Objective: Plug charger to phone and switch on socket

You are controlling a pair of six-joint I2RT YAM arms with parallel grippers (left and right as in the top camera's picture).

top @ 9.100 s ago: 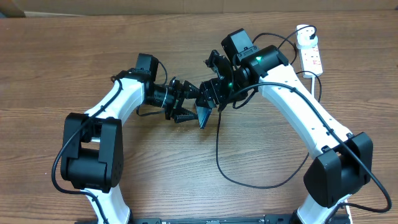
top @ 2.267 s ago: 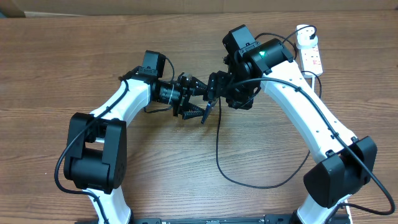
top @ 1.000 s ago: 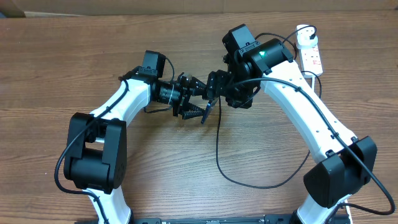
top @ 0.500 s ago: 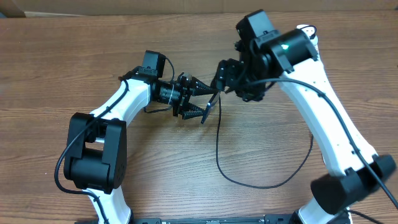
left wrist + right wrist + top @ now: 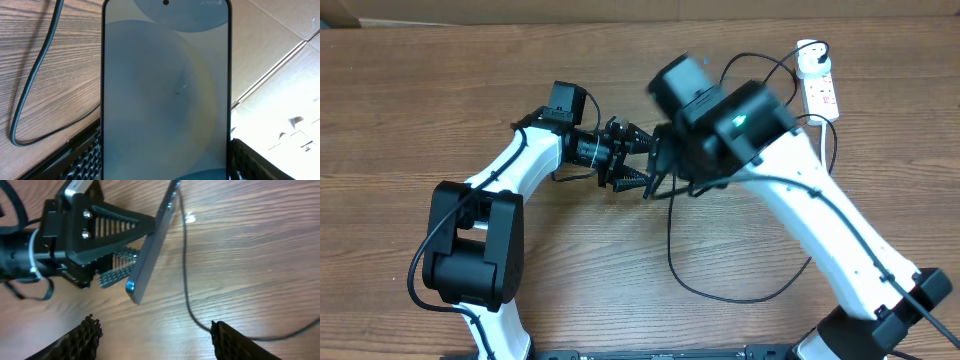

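phone (image 5: pixel 165 90) was held clamped in left claw (image 5: pixel 135 242) at overhead centre | right claw (image 5: pixel 155 335) was seen spread, empty | socket (image 5: pixel 820 85) was placed upper right, long axis up-down, nearer right arm | charger (image 5: pixel 670 250) was looped below

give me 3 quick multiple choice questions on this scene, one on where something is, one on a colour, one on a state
1. In the overhead view, where is the power strip?
A. bottom left
B. centre, between the grippers
C. top right

2. What colour is the charger cable?
A. white
B. black
C. red

3. How is the phone placed?
A. clamped on edge in the left gripper
B. lying flat on the wood
C. leaning on the power strip

Answers:
1 C: the power strip lies at the top right edge.
2 B: the charger cable is a thin black line.
3 A: the left gripper has its fingers on both sides of the phone.
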